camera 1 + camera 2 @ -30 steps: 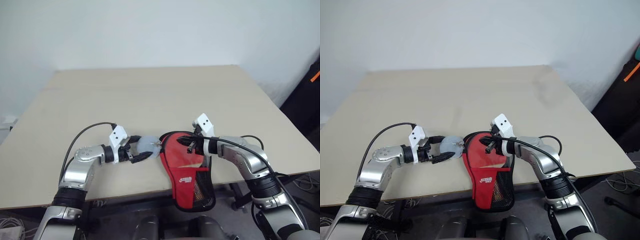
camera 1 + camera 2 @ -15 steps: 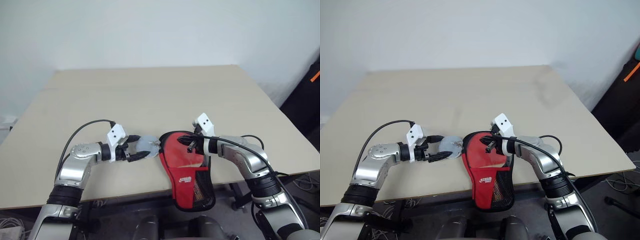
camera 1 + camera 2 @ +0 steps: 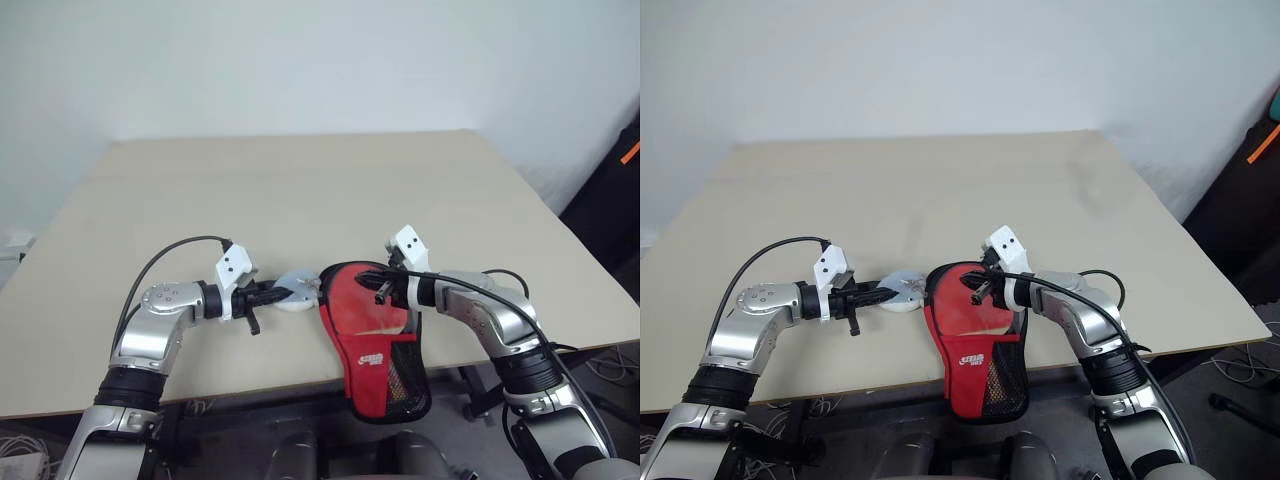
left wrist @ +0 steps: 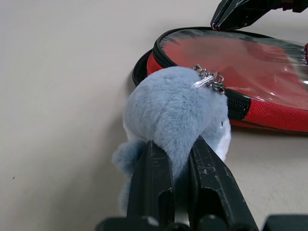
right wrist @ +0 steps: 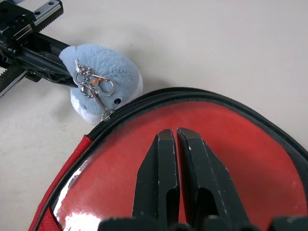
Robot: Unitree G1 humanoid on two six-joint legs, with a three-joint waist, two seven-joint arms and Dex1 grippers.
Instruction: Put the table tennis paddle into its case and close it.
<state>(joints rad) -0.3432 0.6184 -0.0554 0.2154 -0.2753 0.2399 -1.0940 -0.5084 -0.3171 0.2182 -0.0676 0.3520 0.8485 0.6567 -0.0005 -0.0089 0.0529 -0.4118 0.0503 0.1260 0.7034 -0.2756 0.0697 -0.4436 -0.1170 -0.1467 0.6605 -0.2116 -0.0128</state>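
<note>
The red case (image 3: 372, 335) lies at the table's front edge, its narrow mesh end hanging over the edge. The paddle's red face (image 5: 192, 125) shows through the clear side; its handle is hidden. A small grey-blue plush lump (image 4: 173, 108) hangs on a metal chain from the zipper at the case's left rim. My left gripper (image 3: 284, 293) is shut on this lump from the left, squeezing it. My right gripper (image 5: 172, 135) is shut, its tips resting on the clear side of the case near the round end.
The beige table (image 3: 300, 190) stretches far behind and to both sides of the case. A dark object with an orange mark (image 3: 625, 165) stands off the table at the right. Cables loop from both wrists.
The left gripper's fingers, open around the plush lump a second ago, have shut on it and flattened it. The right arm and the case have not moved.
</note>
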